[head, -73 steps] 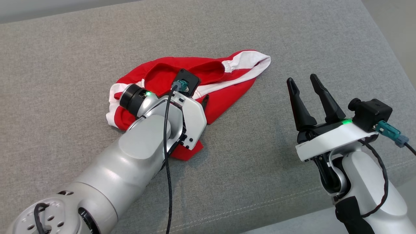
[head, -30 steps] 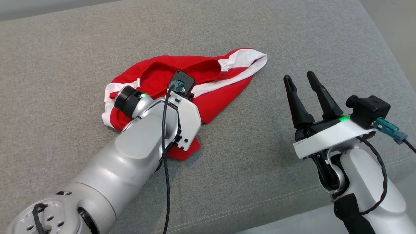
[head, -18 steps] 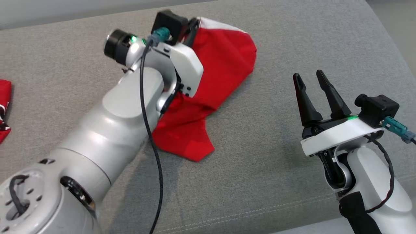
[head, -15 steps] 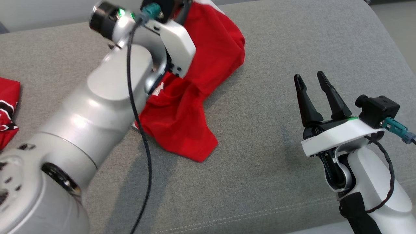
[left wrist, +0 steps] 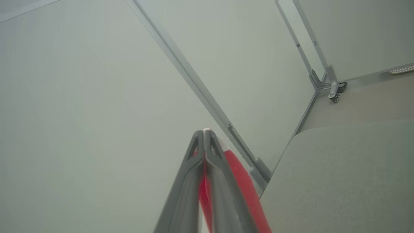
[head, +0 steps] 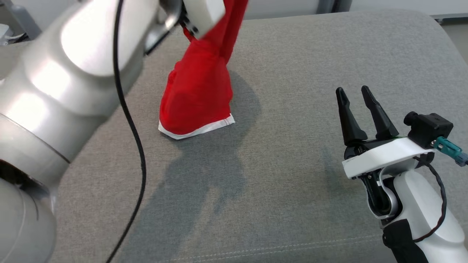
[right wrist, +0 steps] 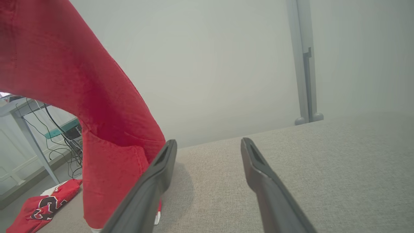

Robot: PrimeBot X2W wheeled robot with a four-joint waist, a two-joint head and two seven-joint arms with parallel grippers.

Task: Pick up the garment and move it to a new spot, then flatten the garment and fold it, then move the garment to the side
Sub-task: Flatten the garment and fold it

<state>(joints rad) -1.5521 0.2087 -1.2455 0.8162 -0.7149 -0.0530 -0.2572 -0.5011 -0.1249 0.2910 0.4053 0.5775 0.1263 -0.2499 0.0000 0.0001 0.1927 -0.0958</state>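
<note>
The left end effector (left wrist: 203, 134) is seen clamped shut on a fold of the red garment (head: 197, 98), with the cloth pinched between its two fingers almost up to the tips. From that grip the garment is hung as a long, narrow drape. Only its white-trimmed lower hem touches the grey cushion (head: 299, 65), left of the cushion's middle and nearer the far edge than the near one. The right end effector (head: 353, 91) is held with its jaws spread and nothing between them, over the right part of the cushion towards the near edge, well apart from the cloth.

The step in hand is judged to be the first one: the garment is raised but not yet laid at a new spot, and no flattening or folding is begun. For the next move, a bare stretch of cushion is called for. The cloth would best be lowered hem first and drawn out as it is laid, so that it is not dropped in a heap. A second corner would probably have to be taken by the right end effector for spreading.

A second red garment (right wrist: 42, 204) is seen low at the left of the right wrist view, and it lies on the left part of the grey cushion.
</note>
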